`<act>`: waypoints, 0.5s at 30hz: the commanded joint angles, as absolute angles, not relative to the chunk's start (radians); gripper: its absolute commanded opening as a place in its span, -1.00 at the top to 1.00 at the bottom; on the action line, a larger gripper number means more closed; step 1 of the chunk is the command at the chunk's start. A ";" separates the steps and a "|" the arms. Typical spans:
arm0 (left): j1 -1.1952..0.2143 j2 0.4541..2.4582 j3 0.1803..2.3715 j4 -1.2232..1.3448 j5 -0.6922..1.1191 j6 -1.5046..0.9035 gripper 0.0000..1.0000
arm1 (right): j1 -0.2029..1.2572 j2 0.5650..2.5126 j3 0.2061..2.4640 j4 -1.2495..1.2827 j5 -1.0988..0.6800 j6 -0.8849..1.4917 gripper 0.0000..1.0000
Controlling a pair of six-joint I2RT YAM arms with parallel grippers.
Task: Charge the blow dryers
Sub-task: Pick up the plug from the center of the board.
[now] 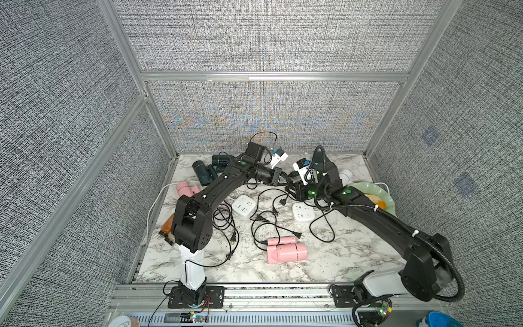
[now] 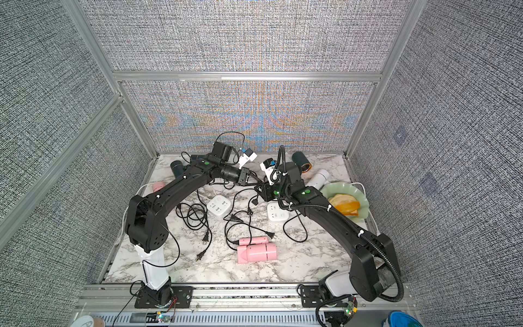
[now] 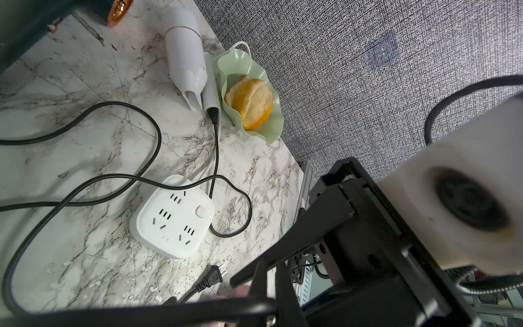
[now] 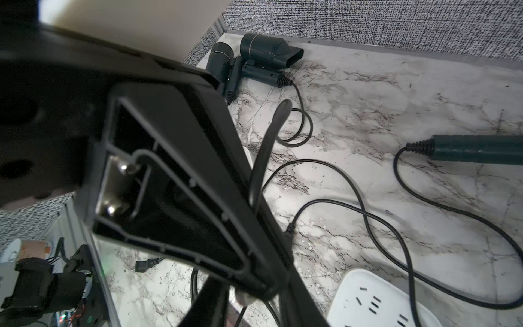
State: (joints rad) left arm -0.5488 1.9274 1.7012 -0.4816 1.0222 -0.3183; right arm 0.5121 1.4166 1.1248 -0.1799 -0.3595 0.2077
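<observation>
The left gripper [image 1: 284, 179] was clenched over the back of the table [image 1: 339, 254], a cord [image 4: 267, 141] running alongside; pinched or not, I couldn't tell. Nor whether the right gripper [image 1: 290, 186], nose to nose with it, gripped anything. One pink dryer [image 1: 285, 249] lay up front, the other pink dryer [image 1: 186, 191] by the left arm [image 1: 215, 189], dark dryers [image 1: 205, 171] back left, white dryer [image 1: 346, 175] and green dryer [image 2: 301, 161] back right.

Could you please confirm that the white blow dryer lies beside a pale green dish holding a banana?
Not quite: the fruit is wrong. The white blow dryer does lie beside a pale green dish, but the dish holds an orange, not a banana. The left wrist view shows this most clearly.
</observation>
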 commanded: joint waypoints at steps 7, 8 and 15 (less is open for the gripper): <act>-0.551 1.866 1.652 -0.403 1.071 -0.341 0.82 | 0.514 1.404 1.093 0.001 -0.357 0.322 0.64; -0.551 1.863 1.643 -0.388 1.071 -0.353 0.81 | 0.514 1.398 1.082 0.016 -0.355 0.333 0.68; -0.551 1.814 1.623 -0.353 1.006 -0.373 0.52 | 0.515 1.394 1.062 0.046 -0.319 0.387 0.93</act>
State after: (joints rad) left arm -0.5484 1.8446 1.6295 -0.3599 1.0031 -0.3714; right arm 0.5175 1.3876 1.0615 -0.0315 -0.3717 0.3378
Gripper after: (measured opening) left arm 0.192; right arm 0.077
